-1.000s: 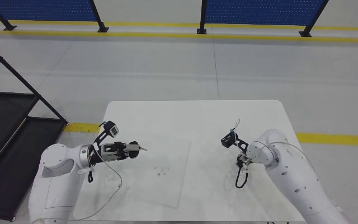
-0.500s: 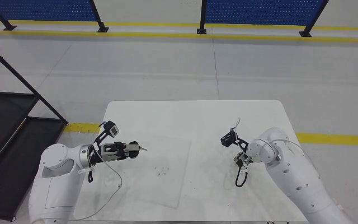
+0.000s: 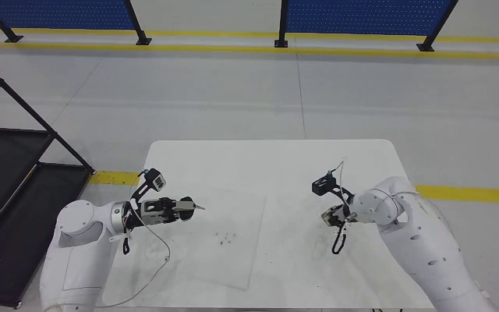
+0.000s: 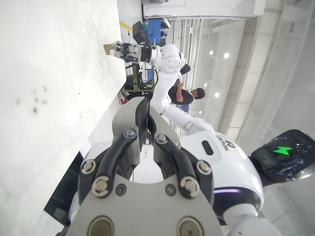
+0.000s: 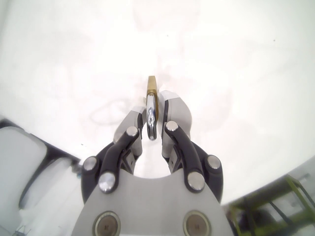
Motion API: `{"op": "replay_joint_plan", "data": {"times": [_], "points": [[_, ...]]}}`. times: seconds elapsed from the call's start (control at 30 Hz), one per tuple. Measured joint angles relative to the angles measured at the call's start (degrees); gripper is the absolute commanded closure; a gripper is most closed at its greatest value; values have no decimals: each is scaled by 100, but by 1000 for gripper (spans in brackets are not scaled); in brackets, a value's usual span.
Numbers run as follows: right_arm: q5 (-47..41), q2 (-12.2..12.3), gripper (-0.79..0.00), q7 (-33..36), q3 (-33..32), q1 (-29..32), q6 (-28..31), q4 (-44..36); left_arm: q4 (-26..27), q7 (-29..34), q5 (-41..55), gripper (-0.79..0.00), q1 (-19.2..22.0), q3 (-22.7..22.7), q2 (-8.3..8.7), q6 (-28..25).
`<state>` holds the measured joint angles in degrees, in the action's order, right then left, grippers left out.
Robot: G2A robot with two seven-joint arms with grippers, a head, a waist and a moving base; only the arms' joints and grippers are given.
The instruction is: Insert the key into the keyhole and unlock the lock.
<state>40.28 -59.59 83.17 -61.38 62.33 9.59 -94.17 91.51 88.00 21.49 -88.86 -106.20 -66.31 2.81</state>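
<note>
Two grippers are seen over a white table (image 3: 234, 160), one toward each side. At 9 o'clock of the tabletop the left gripper (image 4: 147, 104) is closed, its fingers (image 4: 123, 117) pressed together so that hardly any gap is seen. A thin metal blade, taken to be the key (image 3: 200, 207), is pinched between them and is pointed toward 3 o'clock. At 3 o'clock the right gripper (image 5: 152, 101) is closed on the lock (image 5: 151, 104). The chrome shackle (image 5: 151, 124) is clamped edge-on between its two fingers (image 5: 176, 109), and the brass body (image 5: 151, 85) is seen jutting out beyond them toward the tabletop. Whether the lock is touching the surface cannot be told. Key and lock are well apart, separated by the middle of the table.

One small white label (image 4: 135, 49) is stuck on the housing of the right gripper, as seen from the left wrist; its print is too small to be read.

A faint, nearly clear sheet (image 3: 234, 269) is laid across the middle of the table, reaching toward 6 o'clock. A small cluster of dark specks (image 3: 226, 239) is scattered on it near the centre.

Around the table a pale grey floor (image 3: 234, 93) is marked with yellow lines (image 3: 234, 51). At 12 o'clock, beyond those lines, blue perforated panels (image 3: 62, 12) are propped on black stands. At 9 o'clock a black rack (image 3: 31, 179) is parked just beside the table.
</note>
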Motion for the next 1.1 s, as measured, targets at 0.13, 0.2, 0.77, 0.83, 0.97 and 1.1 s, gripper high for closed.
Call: {"op": "replay_joint_plan", "data": {"times": [0.13, 0.2, 0.77, 0.83, 0.97, 1.1], "points": [[-1180, 69, 0, -422, -582, 357, 292, -199, 0, 0, 0, 0, 0, 0, 0, 0], [-1885, 96, 0, -659, -854, 569, 523, -242, 0, 0, 0, 0, 0, 0, 0, 0], [-3935, 89, 0, -872, -883, 815, 1278, 80, 0, 0, 0, 0, 0, 0, 0, 0], [-3935, 89, 0, -872, -883, 815, 1278, 80, 0, 0, 0, 0, 0, 0, 0, 0], [-4024, 75, 0, -1093, -844, 923, 1250, 189, -3, -20, -14, 0, -10, 13, -1, -17], [-4658, 28, 0, -1547, -718, 1064, 1469, 537, -69, -319, 209, 0, -103, 290, -35, -359]]}}
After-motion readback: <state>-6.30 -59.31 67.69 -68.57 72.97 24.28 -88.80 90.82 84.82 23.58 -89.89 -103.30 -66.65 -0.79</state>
